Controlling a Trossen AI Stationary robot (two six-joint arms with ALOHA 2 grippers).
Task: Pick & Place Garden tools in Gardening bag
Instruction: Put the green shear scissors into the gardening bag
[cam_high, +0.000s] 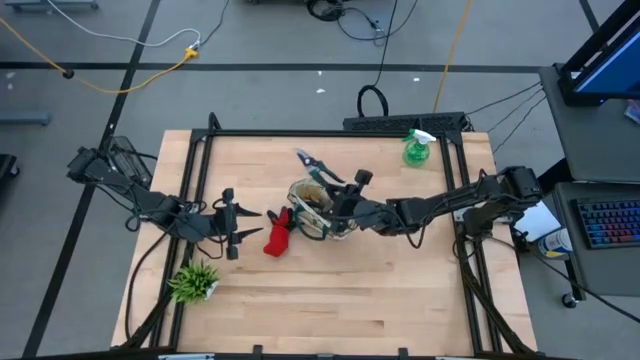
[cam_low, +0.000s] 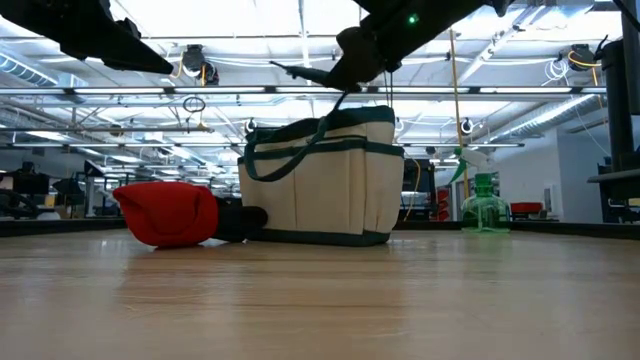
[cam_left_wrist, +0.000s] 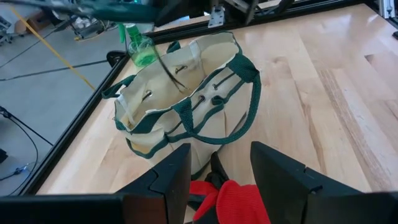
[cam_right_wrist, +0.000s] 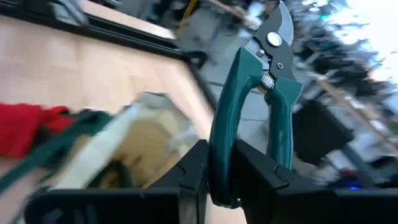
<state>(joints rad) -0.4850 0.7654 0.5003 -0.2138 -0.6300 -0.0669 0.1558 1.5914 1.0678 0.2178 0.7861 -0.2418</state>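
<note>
One shears (cam_right_wrist: 249, 99) handle between right claw (cam_right_wrist: 217, 171) fingers

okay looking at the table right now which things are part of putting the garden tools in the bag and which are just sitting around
Part of the job:
- gardening bag, mid-table
- pruning shears, held by the right gripper over the bag
- red glove, beside the bag, in front of the open left gripper
- green spray bottle, at the far edge

Just lying about:
- plant tuft, near corner
- power strip beyond the table

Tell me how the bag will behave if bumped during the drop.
The bag is soft canvas with sagging walls, so it would probably dent rather than resist. Its wide flat base suggests sliding before tipping. The looped handles look floppy and could snag.
</note>
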